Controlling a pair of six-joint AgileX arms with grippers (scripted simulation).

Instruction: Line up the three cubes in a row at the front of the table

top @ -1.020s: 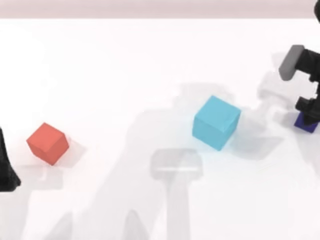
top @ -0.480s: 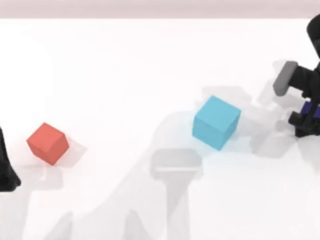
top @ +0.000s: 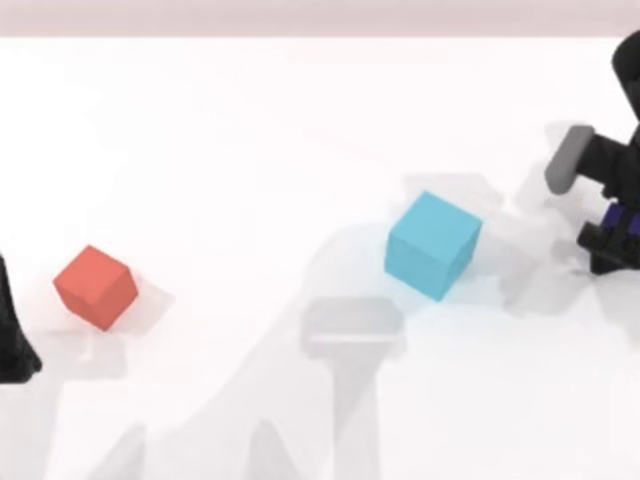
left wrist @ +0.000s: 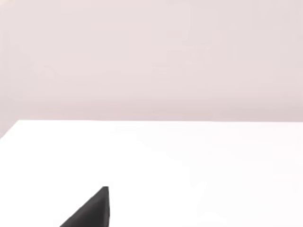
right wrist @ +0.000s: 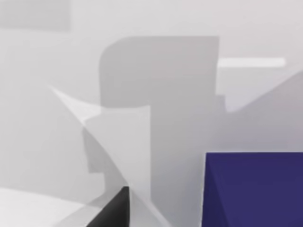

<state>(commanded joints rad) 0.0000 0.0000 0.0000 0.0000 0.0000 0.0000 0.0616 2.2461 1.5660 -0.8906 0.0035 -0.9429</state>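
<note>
Beyond the far edge we see only a plain, pale pinkish backdrop point(left wrist: 151, 56), bare and featureless.

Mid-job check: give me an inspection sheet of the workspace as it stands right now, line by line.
Surface: white table, pale pinkish band along its far edge.
Job's things: coral-red cube at the left; light cyan-blue cube right of centre; dark navy-blue cube at the right edge, under the right arm. Not in a row.
Clutter: nothing seen.
Grippers: right gripper is down over the navy cube, finger state unclear. Left gripper parked at the left edge.
Cables: nothing seen.
Surroundings: plain pinkish backdrop.
</note>
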